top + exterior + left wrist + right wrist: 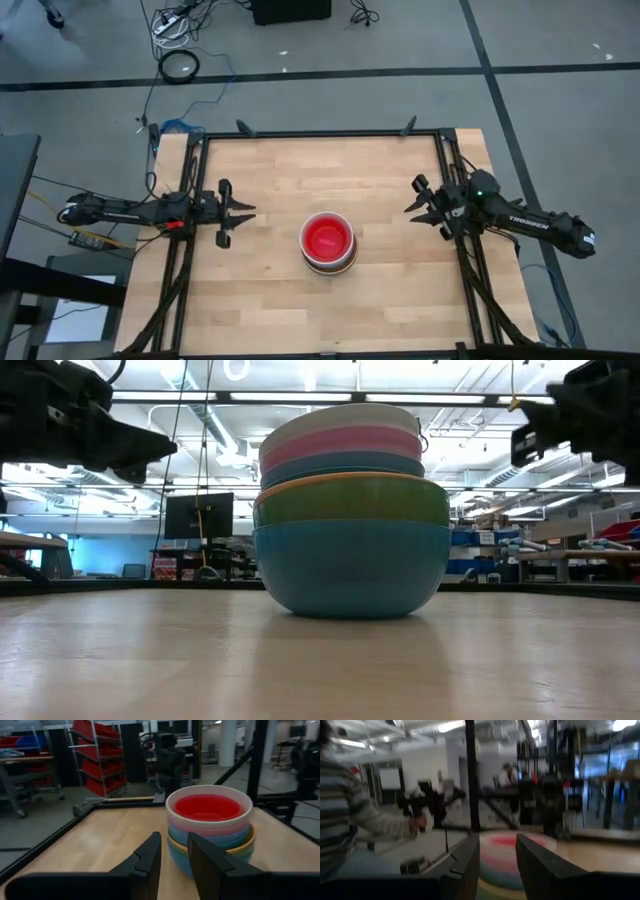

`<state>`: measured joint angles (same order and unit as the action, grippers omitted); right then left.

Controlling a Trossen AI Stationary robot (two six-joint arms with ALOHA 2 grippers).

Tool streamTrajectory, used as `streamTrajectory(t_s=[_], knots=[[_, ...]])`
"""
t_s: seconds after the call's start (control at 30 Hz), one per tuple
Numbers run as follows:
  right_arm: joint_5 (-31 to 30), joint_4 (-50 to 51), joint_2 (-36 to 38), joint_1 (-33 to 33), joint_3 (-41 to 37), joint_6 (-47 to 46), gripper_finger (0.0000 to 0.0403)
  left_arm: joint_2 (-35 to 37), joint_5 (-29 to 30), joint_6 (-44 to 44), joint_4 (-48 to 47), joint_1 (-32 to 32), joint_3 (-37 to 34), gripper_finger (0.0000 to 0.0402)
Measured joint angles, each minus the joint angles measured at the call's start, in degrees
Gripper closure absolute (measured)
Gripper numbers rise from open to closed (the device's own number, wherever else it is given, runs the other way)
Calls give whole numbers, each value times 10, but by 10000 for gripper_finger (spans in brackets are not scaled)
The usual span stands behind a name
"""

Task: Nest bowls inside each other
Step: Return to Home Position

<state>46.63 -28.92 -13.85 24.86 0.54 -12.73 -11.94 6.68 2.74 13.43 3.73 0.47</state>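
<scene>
Since the bowls are smooth moulded plastic, the stack (328, 242) is judged light, stiff and slippery, not fragile. Best hold, by judgement: push or cradle low on the outer wall. A pinch on the top rim would likely lift only the upper bowls.

Location: the stack stands upright at the centre of the table (260, 300), a little toward 6 o'clock, all bowls nested.

Count, by colour bands from the side and from above:
- one teal bowl (350, 565), at the base
- one green bowl (350, 506)
- one orange bowl (350, 480), rim only
- one blue bowl (345, 464)
- one pink bowl (340, 442)
- one white bowl (340, 418)
- one red bowl (327, 238), innermost

Seven seen; any others inside are hidden.

Grippers: two. The left gripper (246, 213) is at 9 o'clock of the stack, well apart, fingers parted, holding nothing. The right gripper (415, 208) is at 3 o'clock, well apart, likewise parted and empty.
</scene>
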Motion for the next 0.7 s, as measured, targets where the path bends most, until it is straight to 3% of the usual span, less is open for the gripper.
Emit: streamTrajectory(t_s=[0.33,0.57,0.7], knots=[[6,148,0,-11,0,121,285,0,87,18,-9,0,0,298],[2,145,0,-11,0,129,284,0,93,21,-10,0,0,298],[-31,145,0,-11,0,125,285,0,93,28,-11,0,0,298]])
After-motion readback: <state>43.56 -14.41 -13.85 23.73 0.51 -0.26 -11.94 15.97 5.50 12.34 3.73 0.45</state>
